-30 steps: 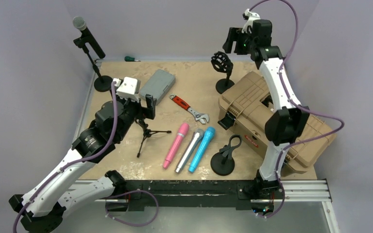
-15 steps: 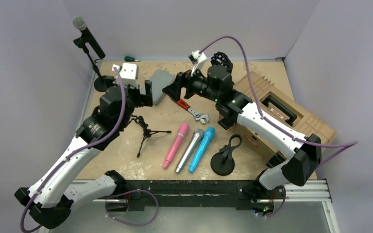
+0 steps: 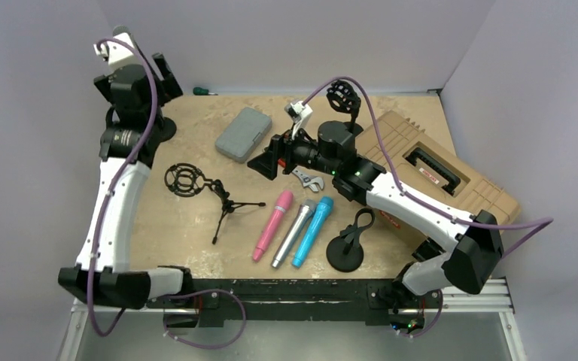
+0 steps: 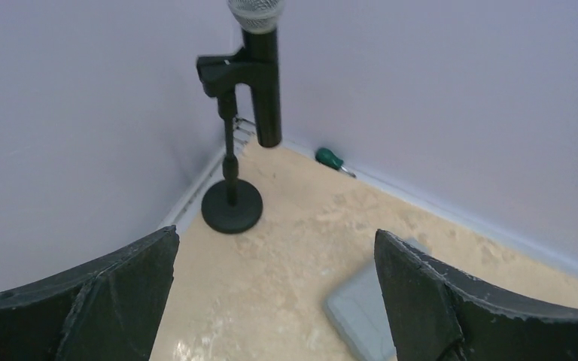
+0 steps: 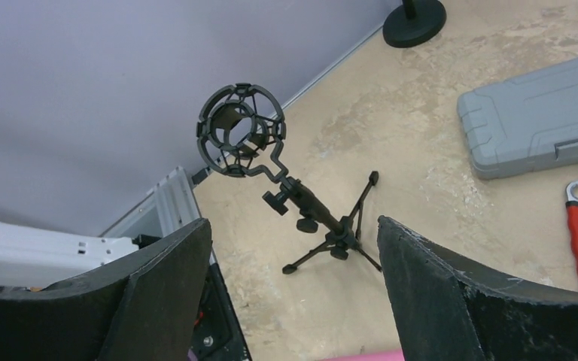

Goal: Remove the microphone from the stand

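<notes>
The black microphone (image 4: pixel 263 68) with a silver grille sits in the clip of a black stand (image 4: pixel 231 204) with a round base, in the far left corner. In the top view only the grille tip (image 3: pixel 123 31) and part of the stand base (image 3: pixel 164 129) show behind my left arm. My left gripper (image 3: pixel 132 75) is open and empty, raised just in front of the microphone and apart from it; it also shows in the left wrist view (image 4: pixel 276 237). My right gripper (image 3: pixel 262 156) is open and empty over the table's middle, facing left (image 5: pixel 293 226).
A tripod shock-mount stand (image 3: pixel 196 183) stands mid-left. A grey case (image 3: pixel 243 134), red-handled wrench (image 3: pixel 301 177), pink (image 3: pixel 273 224), silver (image 3: pixel 293 232) and blue (image 3: pixel 313 230) microphones, a round clip stand (image 3: pixel 345 252), a tan toolbox (image 3: pixel 436 180), another shock-mount stand (image 3: pixel 344 98) and a green screwdriver (image 3: pixel 203 91) lie around.
My left arm has swung up and back to the far left corner, in front of the microphone stand. My right arm came down from the back right to the table's middle.
</notes>
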Tool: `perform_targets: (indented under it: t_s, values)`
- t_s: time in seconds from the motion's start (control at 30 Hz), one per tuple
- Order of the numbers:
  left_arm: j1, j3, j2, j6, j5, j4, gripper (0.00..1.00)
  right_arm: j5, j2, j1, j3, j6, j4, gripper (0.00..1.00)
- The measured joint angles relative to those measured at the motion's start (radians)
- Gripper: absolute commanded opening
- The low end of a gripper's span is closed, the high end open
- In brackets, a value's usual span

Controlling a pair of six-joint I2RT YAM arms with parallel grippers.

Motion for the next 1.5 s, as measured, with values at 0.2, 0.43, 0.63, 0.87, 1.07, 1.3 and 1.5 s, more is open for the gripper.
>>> perform_targets:
  t_s: [0.2,0.43,0.63,0.87,1.07,1.3,1.5]
  values:
    - [0.17,0.182,0.261,-0.02,0.072,0.07,0.99,0.0,-0.077,0.0,-0.029,-0.024,0.003,0.8]
    - [0.28,0.504,0.592,-0.026,0.172,0.097,0.97,0.0,-0.114,0.0,-0.063,-0.043,-0.004,0.8]
    - [0.285,0.601,0.711,0.029,0.215,0.143,0.96,0.005,-0.114,0.0,-0.066,-0.055,-0.012,0.81]
    - [0.285,0.663,0.791,0.067,0.148,0.209,0.93,0.021,-0.105,0.0,-0.065,-0.071,-0.023,0.81]
    - [0.286,0.68,0.862,0.077,0.132,0.296,0.76,0.046,-0.04,0.0,-0.039,-0.085,-0.064,0.81]
    - [0.287,0.68,0.931,0.119,0.085,0.379,0.42,0.055,0.019,0.0,-0.008,-0.093,-0.105,0.81]
    - [0.289,0.668,0.937,0.178,0.051,0.413,0.0,0.054,0.045,0.0,0.029,-0.097,-0.109,0.81]
